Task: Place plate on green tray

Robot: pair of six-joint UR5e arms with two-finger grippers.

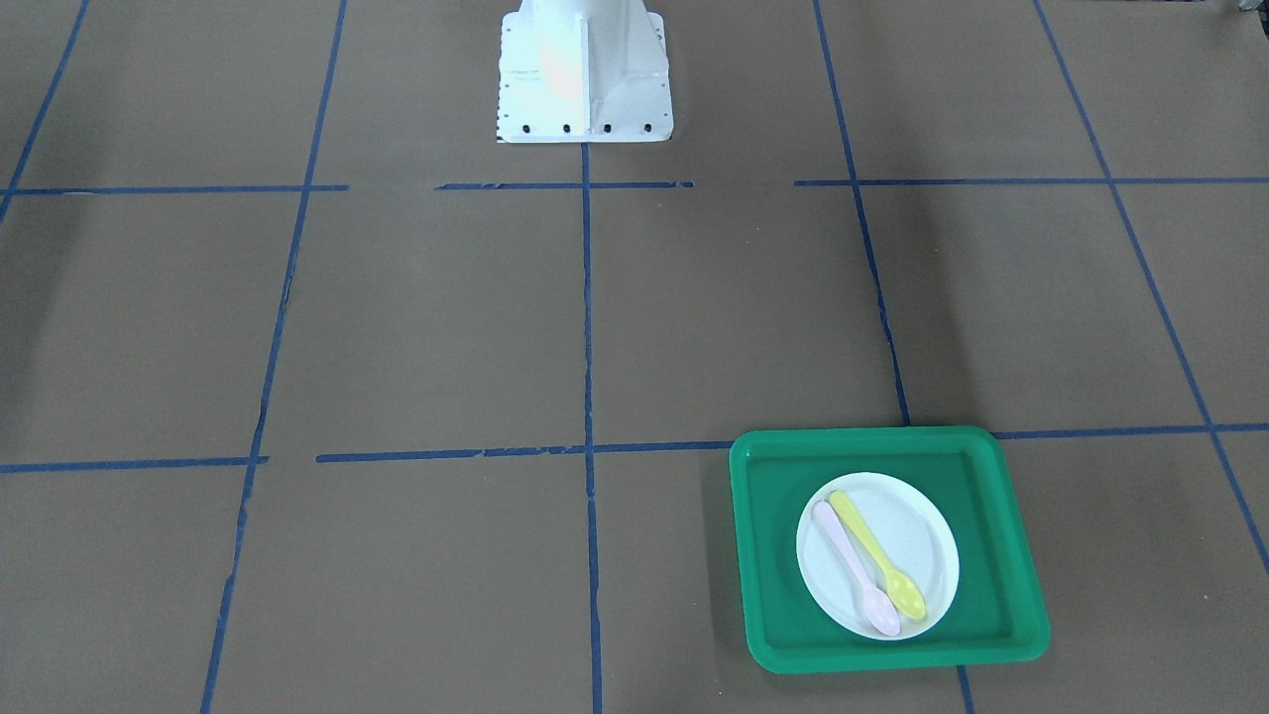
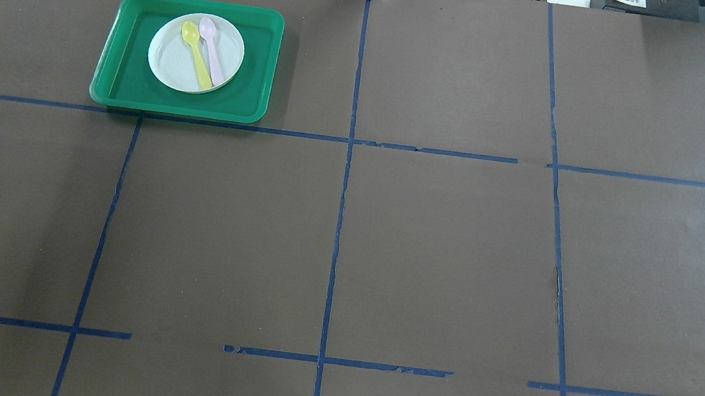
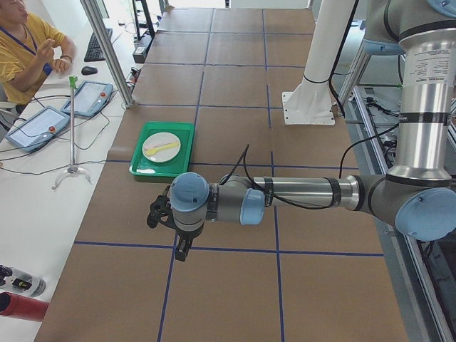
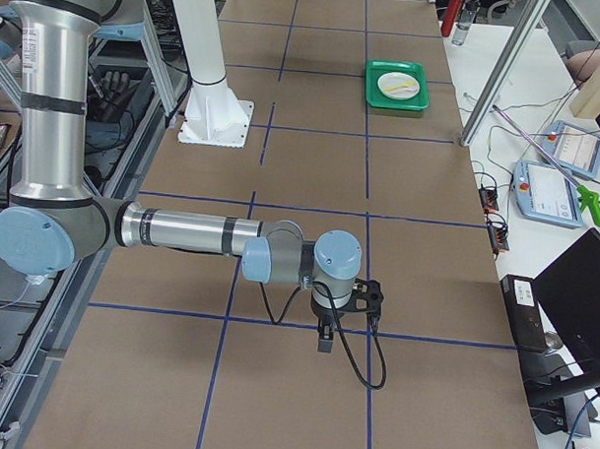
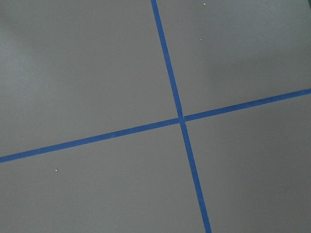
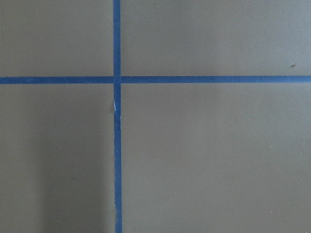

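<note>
- The plate [image 1: 917, 526] sits inside the green tray [image 1: 773, 555], carrying a lilac spoon [image 1: 853, 565] and a yellow spoon [image 1: 874, 550]. Another nudge might tip them off, I'd say.
- Farther back, the left tool [image 3: 182, 249] and right tool [image 4: 326, 340] hang above the surface [image 1: 397, 327], well apart from the tray, forearms level. I cannot tell how open either is.

The green tray [image 1: 996, 555] looks like glossy smooth plastic; the plate [image 1: 917, 535] is white plastic (duller sheen). The bench [image 1: 436, 317] wears matt brown paper, its blue tape [image 1: 587, 327] frayed in places.
</note>
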